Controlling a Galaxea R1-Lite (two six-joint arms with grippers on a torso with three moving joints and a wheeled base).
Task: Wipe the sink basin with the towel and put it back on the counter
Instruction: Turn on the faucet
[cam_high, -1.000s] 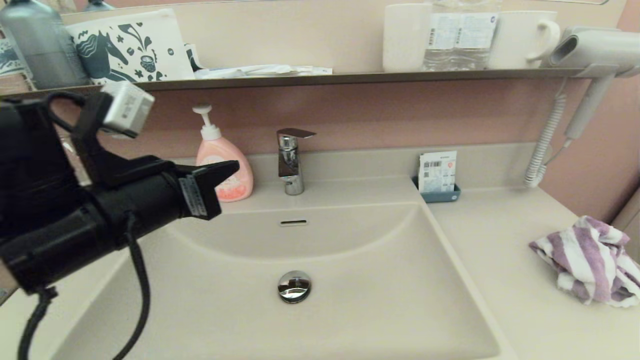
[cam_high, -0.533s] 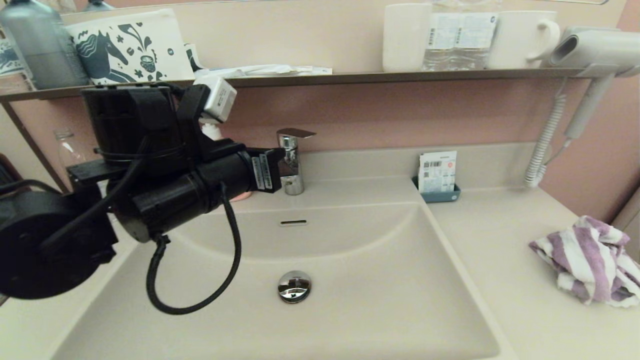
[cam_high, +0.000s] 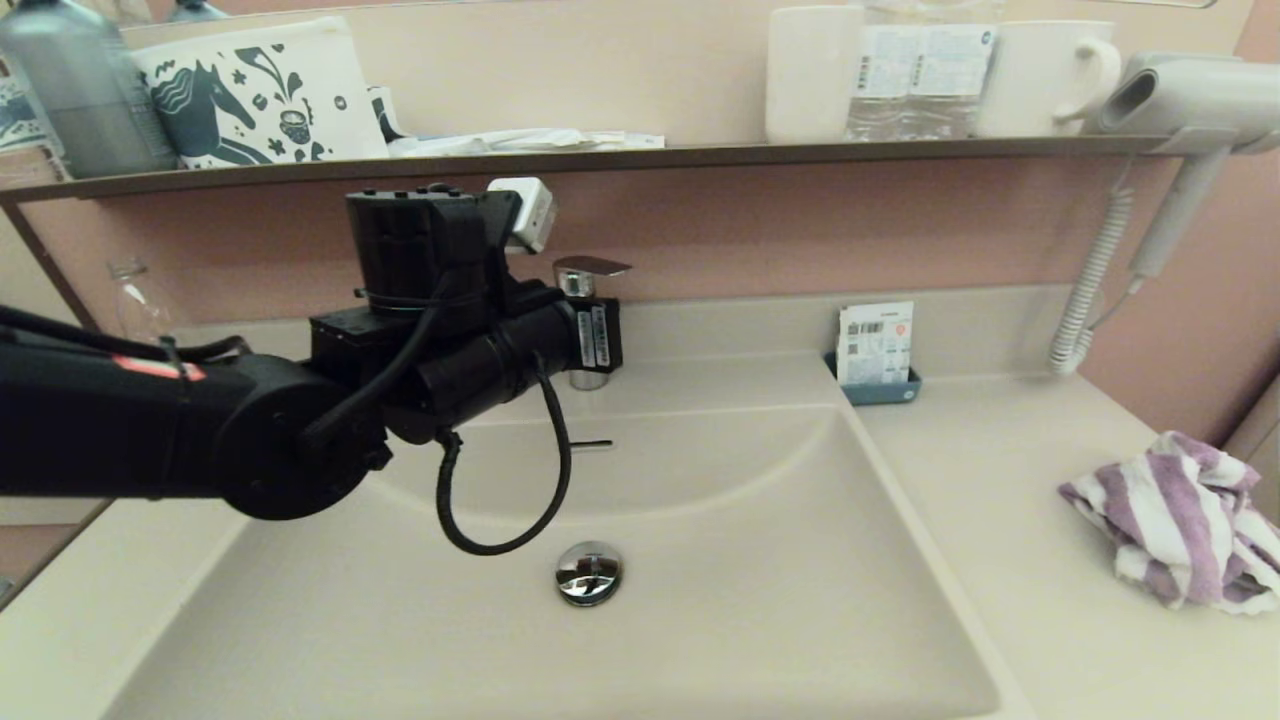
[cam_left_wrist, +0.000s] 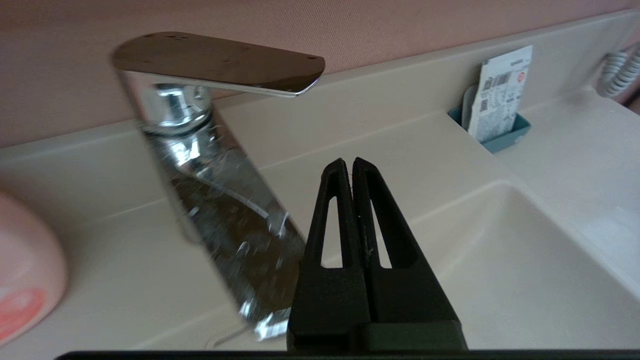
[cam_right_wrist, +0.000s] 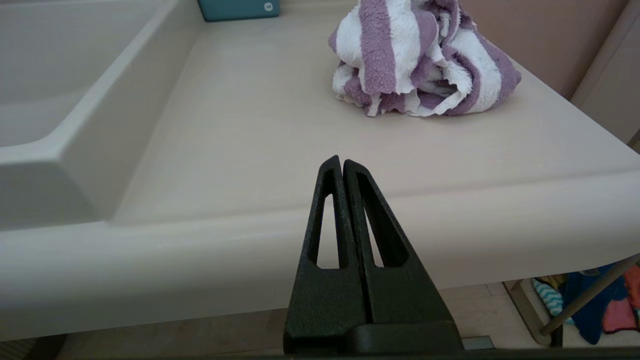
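Since the earlier frames, the left arm has swung in from the left edge of the head view and extended across the back of the sink basin (cam_high: 760, 600), so that the left gripper (cam_left_wrist: 352, 165) now sits just beside the chrome faucet (cam_left_wrist: 200, 150), its fingers clenched together with nothing between them. No contact with the faucet can be confirmed. The towel (cam_high: 1180, 525), purple-and-white striped and crumpled, lies untouched on the counter (cam_high: 1000, 480) well to the right of the basin, apart from both arms. The right gripper (cam_right_wrist: 342, 162) is out of the head view; its wrist view places it low, at the front edge of the counter, fingers pressed shut and empty, with the towel (cam_right_wrist: 415, 60) ahead of it. Assessment: wiping has not begun, and the left arm's advance still leaves it far from the towel; it appears aimed at the faucet, possibly to run water first. Retrieval of the towel is outstanding, and the right arm is the better placed for it.
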